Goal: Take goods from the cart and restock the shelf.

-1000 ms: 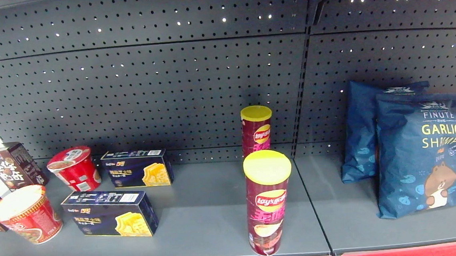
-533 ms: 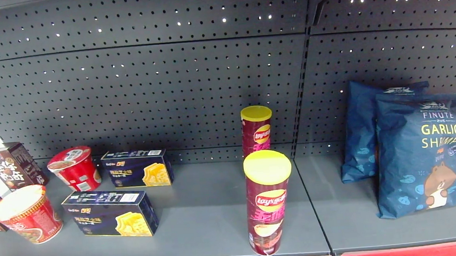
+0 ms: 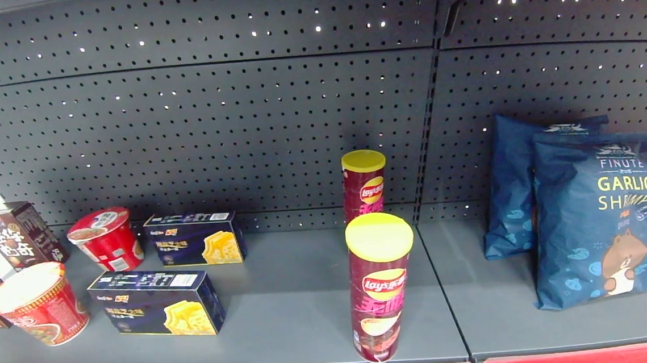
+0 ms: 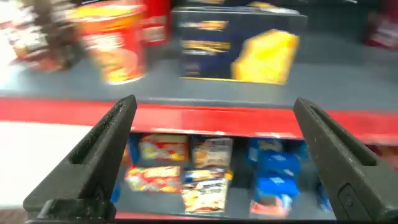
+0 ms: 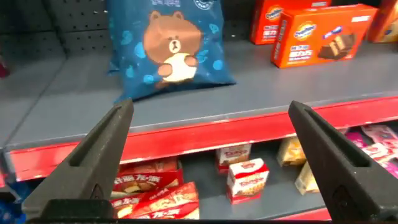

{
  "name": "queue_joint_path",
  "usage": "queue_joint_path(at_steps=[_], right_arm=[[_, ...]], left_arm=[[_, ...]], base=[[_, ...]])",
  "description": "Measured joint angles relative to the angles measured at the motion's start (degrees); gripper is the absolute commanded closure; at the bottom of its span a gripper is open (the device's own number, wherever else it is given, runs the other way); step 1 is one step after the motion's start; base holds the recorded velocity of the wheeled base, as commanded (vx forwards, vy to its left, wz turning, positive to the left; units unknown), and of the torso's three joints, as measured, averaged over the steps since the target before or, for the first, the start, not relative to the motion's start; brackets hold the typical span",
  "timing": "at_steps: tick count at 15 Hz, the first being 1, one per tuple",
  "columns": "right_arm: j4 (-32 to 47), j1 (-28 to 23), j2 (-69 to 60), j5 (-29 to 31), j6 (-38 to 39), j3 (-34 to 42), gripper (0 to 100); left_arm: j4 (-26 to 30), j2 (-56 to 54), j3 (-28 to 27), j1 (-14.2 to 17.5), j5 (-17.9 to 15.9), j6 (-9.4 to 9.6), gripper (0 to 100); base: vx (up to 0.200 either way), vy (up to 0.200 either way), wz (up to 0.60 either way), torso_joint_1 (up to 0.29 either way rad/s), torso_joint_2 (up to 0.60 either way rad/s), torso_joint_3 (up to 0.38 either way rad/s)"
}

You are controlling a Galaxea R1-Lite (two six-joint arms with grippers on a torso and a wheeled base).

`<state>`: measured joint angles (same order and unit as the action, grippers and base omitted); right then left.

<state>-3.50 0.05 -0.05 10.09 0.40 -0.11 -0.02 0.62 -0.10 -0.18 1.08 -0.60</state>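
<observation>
Left gripper [image 4: 214,102] and right gripper [image 5: 210,106] both hang wide open, empty, facing the red lip of the shelf [image 3: 297,297] — blue box [image 4: 239,43] just beyond the left, bear bag [image 5: 168,43] beyond the right. Looks like we're between picks; next move, I'd guess, is swinging to the cart for another item.

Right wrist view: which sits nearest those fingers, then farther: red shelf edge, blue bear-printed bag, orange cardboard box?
1. Red shelf edge, just ahead of the right gripper, fingers open.
2. Blue bear-printed bag, on the shelf, centre.
3. Orange cardboard box, farther back, robot's right.
</observation>
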Motion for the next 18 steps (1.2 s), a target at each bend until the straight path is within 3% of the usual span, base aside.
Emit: queue_joint_path(at_steps=[2, 3, 15, 18], right_arm=[[0.17, 0.02, 0.0, -9.14, -0.13, 0.0, 0], [1.16, 0.02, 0.0, -10.17, 0.15, -0.07, 0], [3.52, 0.02, -0.02, -6.57, 1.71, -1.4, 0], [3.57, 0.05, -0.02, -6.57, 1.65, -1.38, 0]], left_arm=[[-0.05, 0.0, 0.1, -0.11, -1.3, 0.67, 0], [-0.05, 0.0, 0.1, -0.15, -1.33, 0.69, 0], [-0.05, 0.0, 0.1, -0.17, -1.6, 1.13, 0], [-0.05, -0.07, 0.1, -0.15, -2.06, 3.13, 0]], base=[[0.0, 0.0, 0.0, 0.0, 0.0, 0.0], [0.0, 0.0, 0.0, 0.0, 0.0, 0.0], [0.0, 0.0, 0.0, 0.0, 0.0, 0.0], [0.0, 0.0, 0.0, 0.0, 0.0, 0.0]])
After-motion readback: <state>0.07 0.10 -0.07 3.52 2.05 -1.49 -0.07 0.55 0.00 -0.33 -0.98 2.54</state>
